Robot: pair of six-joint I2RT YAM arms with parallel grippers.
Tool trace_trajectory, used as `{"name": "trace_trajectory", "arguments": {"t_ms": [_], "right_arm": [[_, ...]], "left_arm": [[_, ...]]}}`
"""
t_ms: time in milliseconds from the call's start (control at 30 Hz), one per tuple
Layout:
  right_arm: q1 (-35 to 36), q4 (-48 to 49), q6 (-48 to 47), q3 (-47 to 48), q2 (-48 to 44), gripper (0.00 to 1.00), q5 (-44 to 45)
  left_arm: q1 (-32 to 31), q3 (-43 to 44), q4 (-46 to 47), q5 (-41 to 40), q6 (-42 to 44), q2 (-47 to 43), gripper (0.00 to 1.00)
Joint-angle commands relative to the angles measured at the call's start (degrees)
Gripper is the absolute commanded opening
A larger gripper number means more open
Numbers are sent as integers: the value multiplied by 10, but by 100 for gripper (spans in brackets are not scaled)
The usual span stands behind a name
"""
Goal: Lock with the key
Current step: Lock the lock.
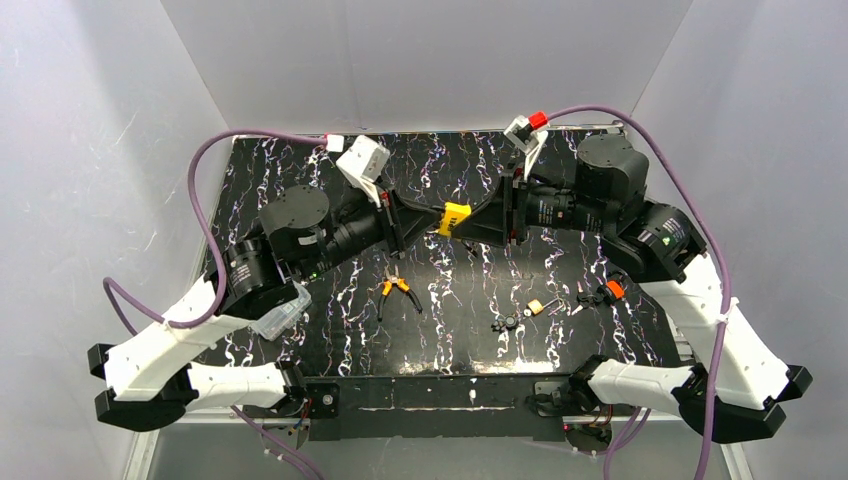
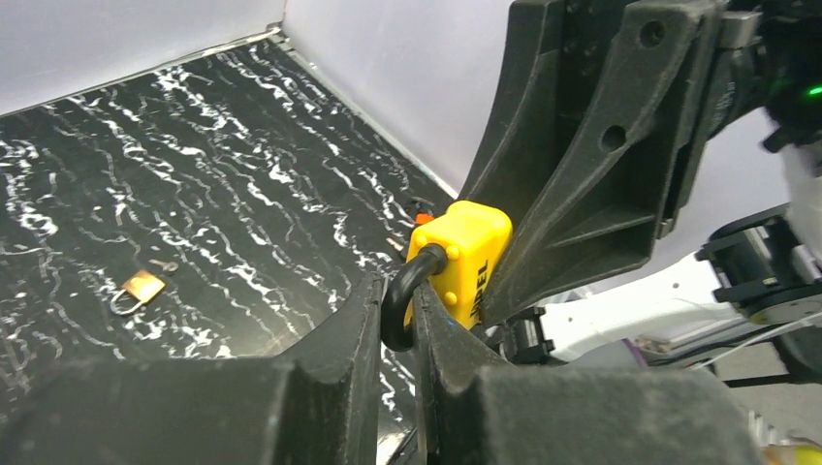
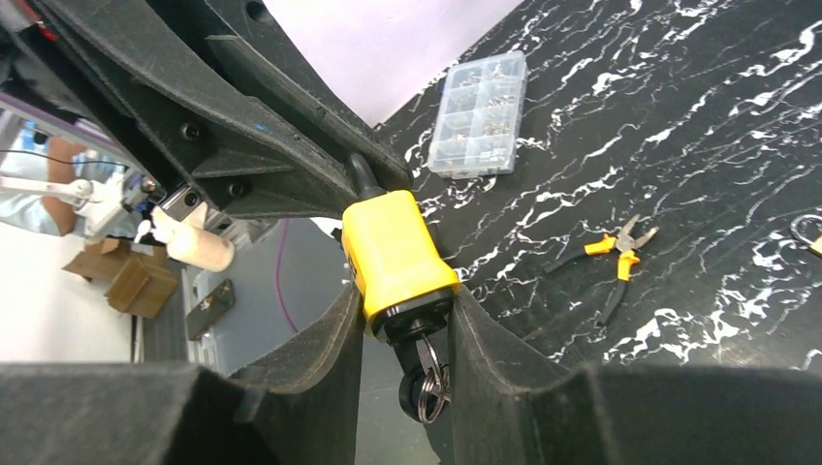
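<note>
The yellow padlock [image 1: 455,218], held in the air above the tabletop [image 1: 460,340], is rigid, compact and judged fairly heavy with a slick shell: the right tool [image 1: 482,226] pinches its flat body sides, the key [image 3: 415,363] seated underneath, and the left tool [image 1: 428,222], pressed nearly together, pinches the black shackle [image 2: 402,291]. Turn the key by its bow, not the loose ring [image 3: 438,389]. Below, pliers [image 1: 397,292] lie at 7 o'clock of the lock, a brass padlock [image 1: 536,307] at 4 o'clock; white walls [image 1: 420,60] stand at 12 o'clock.

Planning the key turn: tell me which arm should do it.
Probably right. The key in the yellow padlock sits between the fingers of the right gripper; the left gripper is shut on the shackle.
</note>
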Motion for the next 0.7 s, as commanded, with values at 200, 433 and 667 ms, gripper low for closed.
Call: {"name": "trace_trajectory", "arguments": {"t_ms": [200,433,667], "right_arm": [[70,134,-51,115,27,1,42],[74,131,-53,120,42,1,56],[75,140,-50,151,59,1,45]], "left_arm": [[-78,45,-203,-49,36,132,0],[-101,73,-183,-15,33,151,0],[-118,78,-179,-11,28,176,0]]}}
